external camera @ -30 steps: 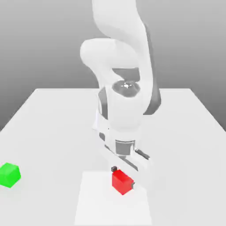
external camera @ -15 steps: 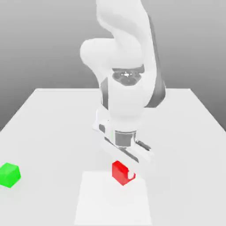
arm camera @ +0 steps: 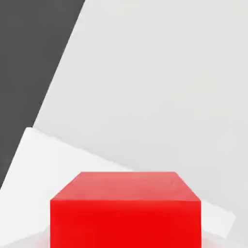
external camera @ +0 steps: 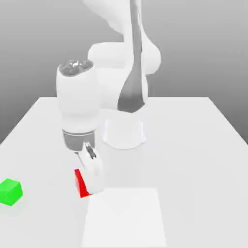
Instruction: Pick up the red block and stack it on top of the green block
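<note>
Gripping the red block [arm camera: 126, 224], claw [external camera: 87, 186] closed against its sides.

In the exterior view, the tool [external camera: 92, 181] covers much of the red block [external camera: 81, 185], leaving a slanting sliver in sight. The upper arm [external camera: 109, 12] is cut off by the top edge, and the white patch [external camera: 127, 218] seems, as far as one can tell, to run out at the bottom edge. The worktop [external camera: 193, 169] is cut off at the bottom too. In the hand view, the lower edge crops the red block's nearer face, and the block hides part of the white patch behind it.
</note>
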Action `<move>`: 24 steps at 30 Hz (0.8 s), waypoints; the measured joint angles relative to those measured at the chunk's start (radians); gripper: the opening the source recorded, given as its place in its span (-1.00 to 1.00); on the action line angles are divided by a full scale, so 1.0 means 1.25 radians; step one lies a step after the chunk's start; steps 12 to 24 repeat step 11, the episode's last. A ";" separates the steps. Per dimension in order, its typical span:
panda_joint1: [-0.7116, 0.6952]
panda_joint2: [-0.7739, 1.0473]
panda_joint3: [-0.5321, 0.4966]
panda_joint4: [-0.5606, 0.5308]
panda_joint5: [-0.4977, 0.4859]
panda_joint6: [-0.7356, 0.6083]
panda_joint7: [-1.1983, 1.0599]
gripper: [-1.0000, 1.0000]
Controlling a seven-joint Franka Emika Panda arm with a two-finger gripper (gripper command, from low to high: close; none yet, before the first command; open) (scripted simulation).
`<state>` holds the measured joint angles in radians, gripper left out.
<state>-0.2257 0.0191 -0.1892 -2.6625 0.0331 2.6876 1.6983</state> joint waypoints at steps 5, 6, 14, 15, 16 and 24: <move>-0.187 0.108 -0.082 0.109 0.056 -0.011 -0.038 -1.00; -0.203 0.144 -0.076 0.123 0.079 0.009 -0.054 -1.00; -0.227 0.198 -0.055 0.135 0.115 0.049 -0.079 1.00; -0.227 0.198 -0.055 0.135 0.115 0.049 -0.079 1.00; -0.227 0.198 -0.055 0.135 0.115 0.049 -0.079 1.00; -0.227 0.198 -0.055 0.135 0.115 0.049 -0.079 1.00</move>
